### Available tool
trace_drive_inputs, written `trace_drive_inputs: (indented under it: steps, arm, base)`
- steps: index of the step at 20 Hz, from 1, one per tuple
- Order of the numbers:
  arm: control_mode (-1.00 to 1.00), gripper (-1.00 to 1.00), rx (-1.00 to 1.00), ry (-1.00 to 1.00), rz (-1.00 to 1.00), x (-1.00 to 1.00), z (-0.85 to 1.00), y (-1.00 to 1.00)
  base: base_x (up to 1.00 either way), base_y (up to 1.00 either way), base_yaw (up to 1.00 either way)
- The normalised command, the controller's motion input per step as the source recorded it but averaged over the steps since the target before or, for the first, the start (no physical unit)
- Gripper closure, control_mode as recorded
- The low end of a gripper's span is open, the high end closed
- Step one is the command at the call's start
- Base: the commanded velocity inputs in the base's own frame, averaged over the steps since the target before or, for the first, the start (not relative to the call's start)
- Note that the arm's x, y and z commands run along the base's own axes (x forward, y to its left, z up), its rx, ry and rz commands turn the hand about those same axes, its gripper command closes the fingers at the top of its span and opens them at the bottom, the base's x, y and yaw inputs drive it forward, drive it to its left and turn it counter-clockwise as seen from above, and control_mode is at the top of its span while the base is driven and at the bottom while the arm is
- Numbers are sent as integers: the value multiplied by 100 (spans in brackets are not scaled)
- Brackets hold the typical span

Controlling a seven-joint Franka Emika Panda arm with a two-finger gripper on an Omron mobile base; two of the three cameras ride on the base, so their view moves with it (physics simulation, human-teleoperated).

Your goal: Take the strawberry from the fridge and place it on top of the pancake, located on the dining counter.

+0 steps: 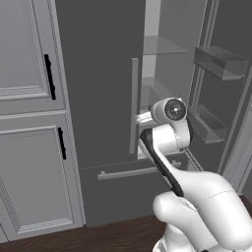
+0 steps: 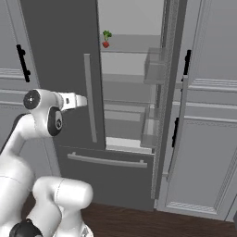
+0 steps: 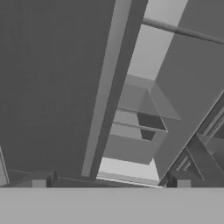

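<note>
Left base view: my arm (image 1: 170, 142) rises from the lower right and reaches toward the fridge (image 1: 98, 88).
Cabinets: paneled light grey cabinets (image 1: 29, 118) with black handles stand well to the left of my tool.
Left fridge door: shut, dark grey, its long bar handle (image 1: 133, 106) just left of my wrist.
My tool: my tool (image 3: 111, 184) points at the edge of the shut door; in the hand view two small grey fingertips (image 3: 39, 183) rise far apart at the bottom, so the fingers are spread with nothing between them.
Fridge interior: pale and lit, with glass shelves (image 2: 129, 50) stepping down to the right of my tool.
Strawberry: the strawberry (image 2: 106, 44) sits on an upper shelf, well above my tool and a little to its right, touching a small green leafy vegetable (image 2: 107, 34) directly over it.
Bottom drawer: the drawer (image 2: 106, 173) with its horizontal bar lies below my tool.
Right fridge door: the right door (image 2: 162, 92) is swung open, its clear door bins (image 1: 219, 61) to the right of my tool.
Far right: more grey cabinets (image 2: 208, 115) past the open door.
</note>
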Motion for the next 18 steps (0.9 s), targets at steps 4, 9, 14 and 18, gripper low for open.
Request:
trace_drive_inputs:
  steps: [4, 9, 14, 18]
  arm:
    - [-100, -100, 22, 1, 1, 68, 1, 8]
    - [-100, -100, 16, 5, 0, 86, 0, 4]
    - [-100, -100, 3, 9, 0, 71, 0, 1]
    - [-100, -100, 0, 14, -6, 56, 3, 0]
  base:
    - [0, 0, 0]
    - [0, 0, 0]
    - [0, 0, 0]
    - [0, 0, 0]
